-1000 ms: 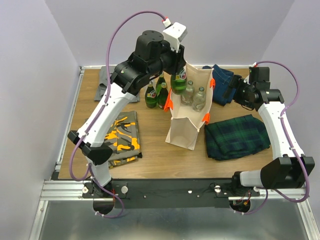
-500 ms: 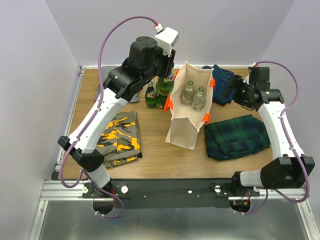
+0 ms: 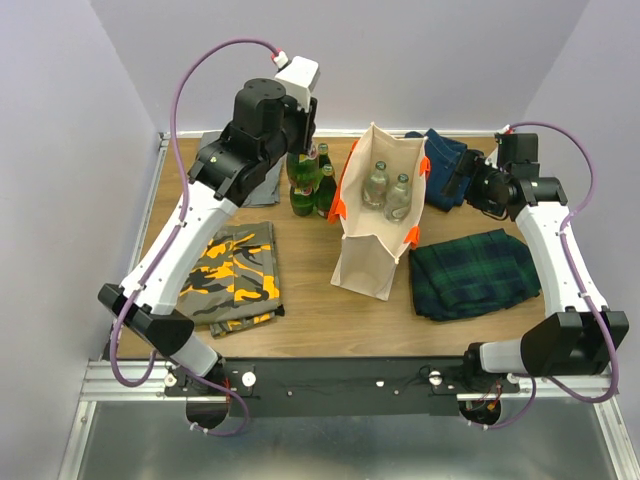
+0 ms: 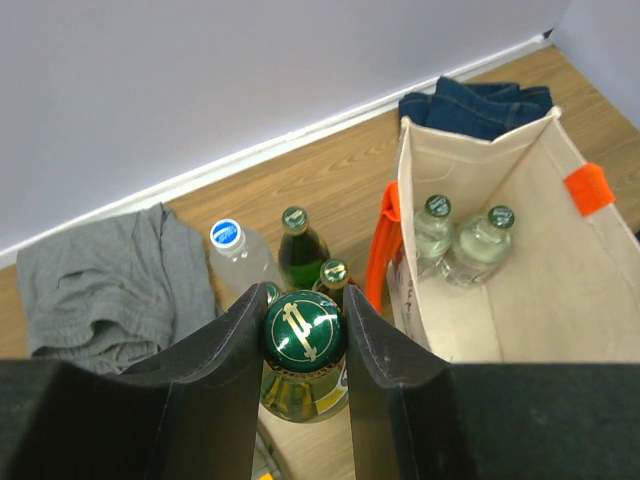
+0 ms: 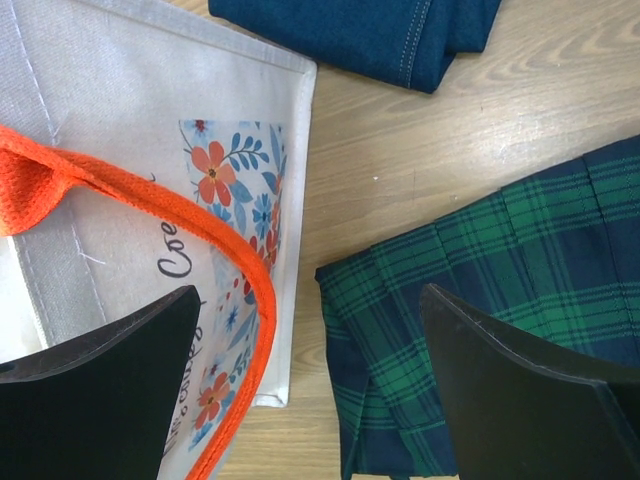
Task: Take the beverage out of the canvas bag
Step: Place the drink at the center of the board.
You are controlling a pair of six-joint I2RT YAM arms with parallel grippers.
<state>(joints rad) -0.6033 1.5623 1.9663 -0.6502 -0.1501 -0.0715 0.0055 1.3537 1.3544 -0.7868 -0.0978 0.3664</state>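
The cream canvas bag (image 3: 372, 240) with orange handles stands upright at the table's middle, open at the top. Two clear bottles (image 3: 376, 184) stand inside it; they also show in the left wrist view (image 4: 478, 243). My left gripper (image 4: 304, 335) is shut on the cap of a green bottle (image 4: 304, 330) and holds it left of the bag, over other green bottles (image 3: 300, 197) standing on the table. In the top view the left gripper (image 3: 300, 160) is left of the bag. My right gripper (image 5: 310, 390) is open and empty, just right of the bag (image 5: 150, 150).
A clear water bottle with a blue cap (image 4: 232, 250) and a grey cloth (image 4: 100, 285) are left of the green bottles. Folded camouflage clothes (image 3: 238, 275) lie front left, a green plaid cloth (image 3: 472, 272) front right, folded jeans (image 3: 445, 165) back right.
My left gripper has carried the green bottle leftward, over the group of green bottles. The right arm has not moved.
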